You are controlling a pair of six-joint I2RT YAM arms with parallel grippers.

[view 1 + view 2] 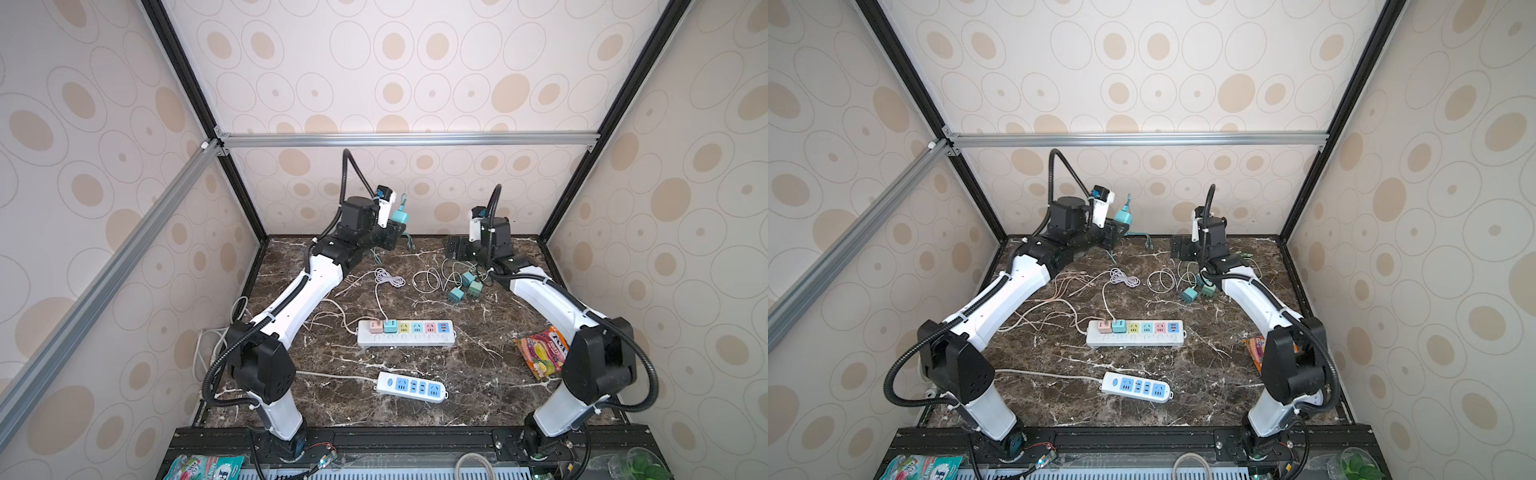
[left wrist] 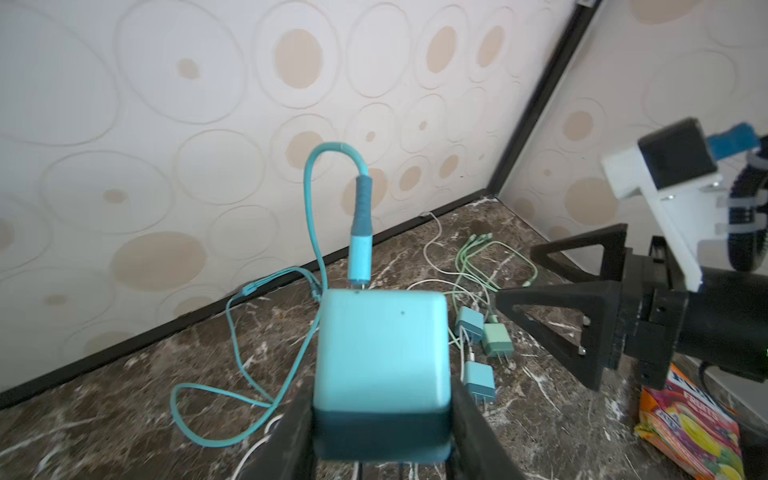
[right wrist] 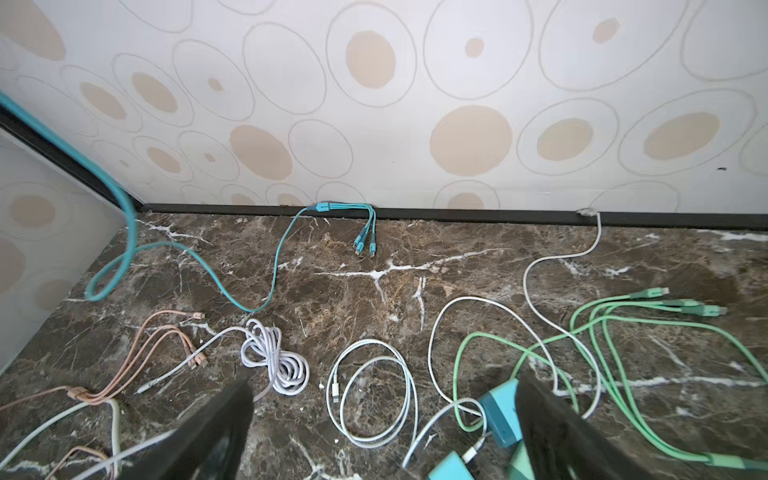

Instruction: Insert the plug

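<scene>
In both top views the plug [image 1: 400,216] [image 1: 1123,216] is seen as a small pale-teal cube. It is held clear of the table [image 1: 478,361] near the back wall by the left gripper [image 1: 401,227], whose jaws are closed against its sides. The right gripper [image 1: 456,247] is held well above the back of the table, well apart from the plug, with its jaws spread and nothing between them. The power strip [image 1: 405,332], with its row of coloured sockets, lies mid-table, well apart from the plug. A pink and a teal adapter are seated at its left end.

In the left wrist view the plug [image 2: 380,357] is shown as a rounded cube, lighter on its broad face and darker teal in a band at the near end. It is clamped between two black fingers [image 2: 291,432], and its prongs are hidden. A teal cable [image 2: 309,208] is fitted into its far face, arches up and drops to the table. Loose chargers [image 2: 478,332] are seen on the table beyond it. The right gripper [image 2: 517,276] is seen wide open.

In the right wrist view the teal cable [image 3: 124,199] is followed to a three-way end [image 3: 365,239] by the back wall. The right gripper [image 3: 386,428] is shown with its jaws widely parted above the table. One loose charger [image 3: 500,415] is seen just beside a finger but lies well below it, untouched.
</scene>
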